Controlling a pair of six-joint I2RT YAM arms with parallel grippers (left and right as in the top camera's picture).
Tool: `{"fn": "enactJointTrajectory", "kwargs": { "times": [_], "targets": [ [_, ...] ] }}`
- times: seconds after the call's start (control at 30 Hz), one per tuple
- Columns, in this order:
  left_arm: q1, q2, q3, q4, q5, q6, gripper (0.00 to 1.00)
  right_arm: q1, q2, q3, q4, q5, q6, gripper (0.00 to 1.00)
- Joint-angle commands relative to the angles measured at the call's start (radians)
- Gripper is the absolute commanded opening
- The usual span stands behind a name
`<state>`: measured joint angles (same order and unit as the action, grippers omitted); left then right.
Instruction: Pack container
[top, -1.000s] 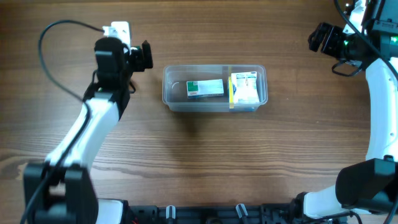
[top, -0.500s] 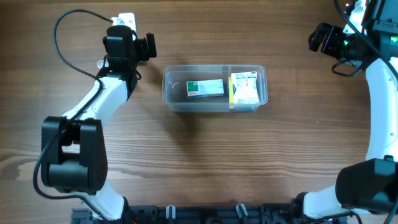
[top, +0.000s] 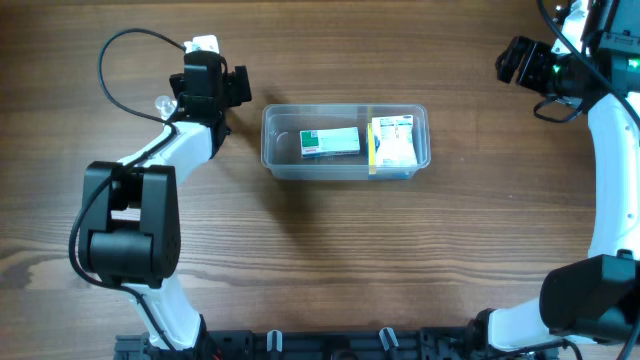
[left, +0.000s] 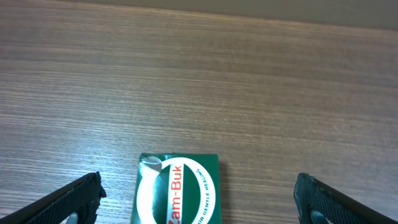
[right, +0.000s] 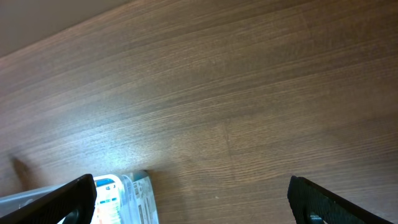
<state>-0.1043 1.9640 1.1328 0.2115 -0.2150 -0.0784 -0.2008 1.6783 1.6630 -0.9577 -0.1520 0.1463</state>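
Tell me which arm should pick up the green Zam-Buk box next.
Left. The left gripper is open, and the Zam-Buk box lies on the table in line between its fingers. The right gripper hangs past the opposite end of the container, far from the box.

Clear rectangular container (top: 345, 141) upright mid-table, holding small boxes (top: 330, 142).

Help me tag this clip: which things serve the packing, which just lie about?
Job: clear plastic rectangular container; green-and-white carton and white-yellow carton inside it; green Zam-Buk box before the open left tool.
Lying about: small clear object by left arm.
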Motion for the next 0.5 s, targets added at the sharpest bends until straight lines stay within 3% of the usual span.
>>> {"fn": "enactJointTrajectory", "kwargs": {
  "times": [0.0,0.47],
  "targets": [
    [0.023,0.019,0.018,0.01,-0.03,-0.039,1.0,0.003,0.001,0.005,0.0,0.006,0.014,1.0],
    [0.031,0.073,0.018,0.01,-0.029,-0.039,1.0,0.003,0.001,0.005,0.0,0.006,0.014,1.0]
  ]
}}
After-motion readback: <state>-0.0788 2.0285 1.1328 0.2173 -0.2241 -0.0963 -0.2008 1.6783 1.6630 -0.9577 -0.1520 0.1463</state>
